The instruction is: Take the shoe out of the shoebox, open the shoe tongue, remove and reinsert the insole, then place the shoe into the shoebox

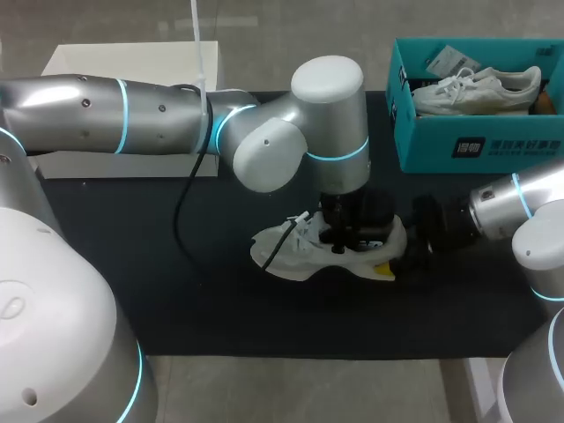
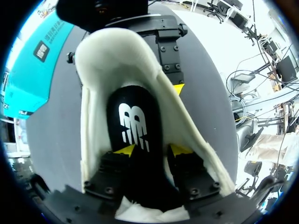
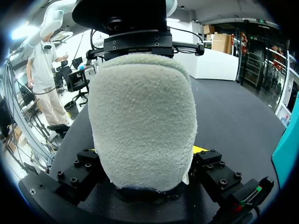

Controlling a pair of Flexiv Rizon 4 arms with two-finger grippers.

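Shoe (image 1: 286, 251) sits mid-table (image 1: 220, 308), opening up, toe to 9 o'clock, heel to 3 o'clock. It's white, with loose laces toward the toe.

Left arm enters from 9 o'clock. Left pincer (image 1: 352, 236) points straight down into the shoe's opening. In the left wrist view both yellow tips are inside the shoe, pinching the black insole (image 2: 133, 116) from two sides. The insole runs on ahead of the tips toward the heel, white logo showing, white lining around it.

Right arm enters from 3 o'clock. Right pincer (image 1: 416, 240) is at the shoe's 3 o'clock end, low over the table. In the right wrist view its fingers (image 3: 202, 150) are clamped on the heel from both sides, and the grey-white heel fills the gap. The left pincer's black body is over the middle of the shoe's opening. One right yellow tip also shows just outside the heel wall in the left wrist view.

Black cable (image 1: 183, 211) hangs off the left arm, at 9 o'clock of the shoe.

Teal shoebox (image 1: 423, 145) is at 1 o'clock of the shoe, at the table's far right, open, well apart from the shoe. A second white shoe (image 1: 476, 88) lies in it. White box (image 1: 132, 62) is at 11 o'clock, on the far left edge.
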